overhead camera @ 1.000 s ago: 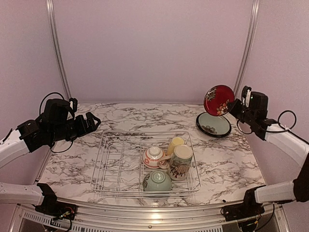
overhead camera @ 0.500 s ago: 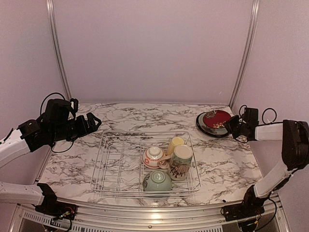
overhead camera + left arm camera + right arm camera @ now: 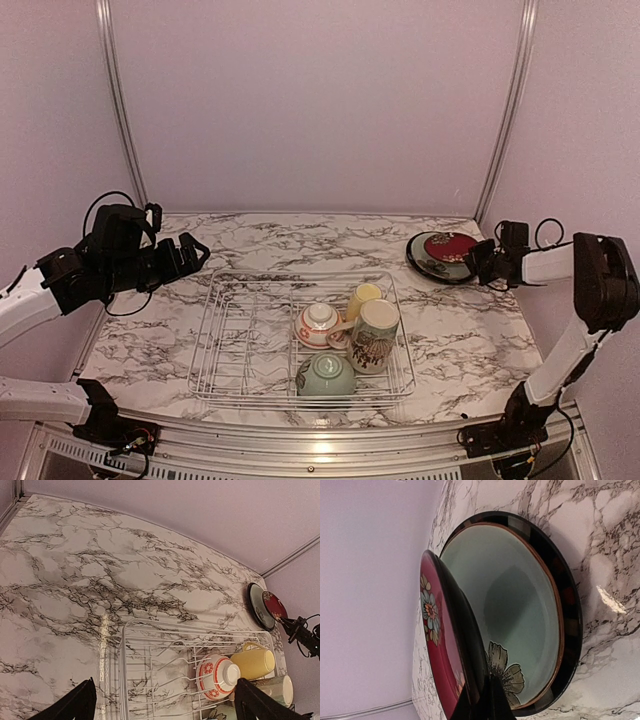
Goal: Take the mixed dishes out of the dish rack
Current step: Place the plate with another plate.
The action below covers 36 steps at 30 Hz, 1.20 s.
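While eyeing dish rack (image 3: pixel 232 345) by the front edge, green bowl (image 3: pixel 326 376), mug (image 3: pixel 375 336), white-and-red bowl (image 3: pixel 319 323), yellow cup (image 3: pixel 362 296) inside, hangs at left edge with left gripper (image 3: pixel 192 250) spread wide. Far right corner: looks like the stacking step, right gripper (image 3: pixel 482 696) pinching dark red plate (image 3: pixel 434 645) by the rim over teal plate (image 3: pixel 520 610), tilt plain only from right wrist; next, probably: lower flat, let go.

My top external view looks down and forward from above and behind the arm bases, far enough back to hold the whole bench (image 3: pixel 250 235), with the dish rack (image 3: pixel 240 335) near its centre. The left wrist view sits left of the dish rack and looks across it, its own fingers (image 3: pixel 80 705) at the bottom edge. The right wrist view is very close on the dark red floral plate (image 3: pixel 437 645) and black-rimmed pale teal plate (image 3: pixel 520 605), beyond the rack's right side. All three views share those plates.
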Each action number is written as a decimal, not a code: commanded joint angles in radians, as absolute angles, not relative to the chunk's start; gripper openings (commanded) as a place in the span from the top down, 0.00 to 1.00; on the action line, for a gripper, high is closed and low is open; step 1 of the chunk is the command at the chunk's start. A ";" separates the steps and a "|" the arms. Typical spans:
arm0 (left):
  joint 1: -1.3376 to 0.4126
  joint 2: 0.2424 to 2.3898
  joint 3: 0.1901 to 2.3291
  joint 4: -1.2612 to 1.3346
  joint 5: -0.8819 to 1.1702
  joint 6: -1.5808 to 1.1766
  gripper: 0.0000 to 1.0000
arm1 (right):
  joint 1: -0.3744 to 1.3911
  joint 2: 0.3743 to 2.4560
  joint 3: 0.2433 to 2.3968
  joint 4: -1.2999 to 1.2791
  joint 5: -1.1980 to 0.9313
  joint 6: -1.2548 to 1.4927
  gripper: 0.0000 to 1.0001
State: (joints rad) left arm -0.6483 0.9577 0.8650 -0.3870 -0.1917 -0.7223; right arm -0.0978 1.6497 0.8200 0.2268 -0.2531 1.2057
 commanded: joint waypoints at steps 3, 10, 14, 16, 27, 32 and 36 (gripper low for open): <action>-0.652 0.930 0.879 -0.411 -0.210 -0.719 0.01 | -0.109 1.725 0.907 0.293 -0.275 1.264 1.00; -0.652 0.934 0.880 -0.410 -0.203 -0.721 0.01 | -0.109 1.779 0.921 0.300 -0.285 1.261 1.00; -0.652 0.932 0.877 -0.411 -0.205 -0.722 0.01 | -0.109 1.816 0.913 0.331 -0.329 1.262 1.00; -0.652 0.933 0.879 -0.410 -0.203 -0.723 0.01 | -0.109 1.828 0.914 0.346 -0.338 1.256 0.98; -0.652 0.937 0.879 -0.406 -0.196 -0.724 0.01 | -0.106 1.865 0.949 0.325 -0.369 1.168 0.83; -0.652 0.934 0.872 -0.406 -0.198 -0.725 0.01 | -0.103 1.862 0.945 0.321 -0.370 1.149 0.77; -0.652 0.927 0.865 -0.397 -0.197 -0.726 0.01 | -0.104 1.861 0.950 0.312 -0.386 1.133 0.70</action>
